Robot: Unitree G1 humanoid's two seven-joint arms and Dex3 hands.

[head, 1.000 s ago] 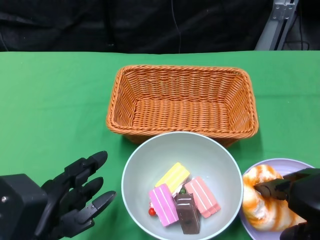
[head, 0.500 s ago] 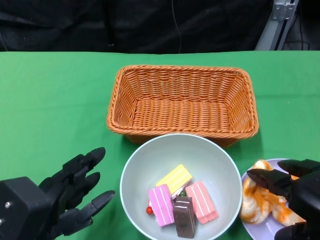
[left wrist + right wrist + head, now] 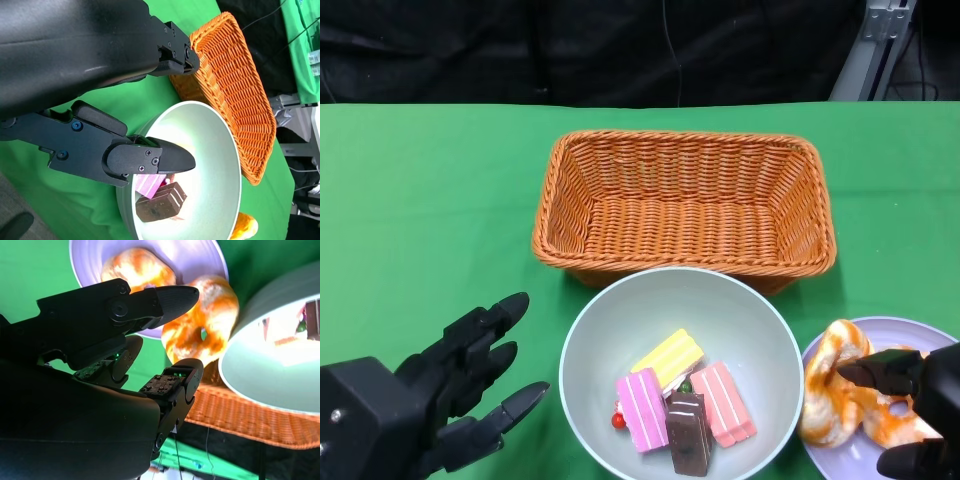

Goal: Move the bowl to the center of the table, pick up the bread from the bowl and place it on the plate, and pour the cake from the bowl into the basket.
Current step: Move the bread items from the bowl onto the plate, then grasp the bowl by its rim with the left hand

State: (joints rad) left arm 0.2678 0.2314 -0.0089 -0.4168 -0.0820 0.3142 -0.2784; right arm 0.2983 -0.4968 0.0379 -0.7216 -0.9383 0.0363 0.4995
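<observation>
the bowl (image 3: 682,310) sits on the green desk (image 3: 420,200) near its front edge, just in front of the wicker basket (image 3: 685,205), and its far rim overlaps the basket's near wall in the head view. in the bowl lie the cake pieces: a yellow one (image 3: 666,357), two pink ones (image 3: 640,410) and a brown one (image 3: 688,432), bunched toward the near side with a small red ball (image 3: 623,421) beside them. the bread (image 3: 840,395), glazed orange and white, lies on the lilac plate (image 3: 910,335) just right of the bowl. the right robot hand (image 3: 920,400) is low over the plate with its fingers (image 3: 170,297) spread on either side of the bread; whether they touch it cannot be told, and it holds nothing. the left robot hand (image 3: 450,400) hovers over the desk left of the bowl, fingers spread wide and pointing toward it, apart from the rim and holding nothing.
</observation>
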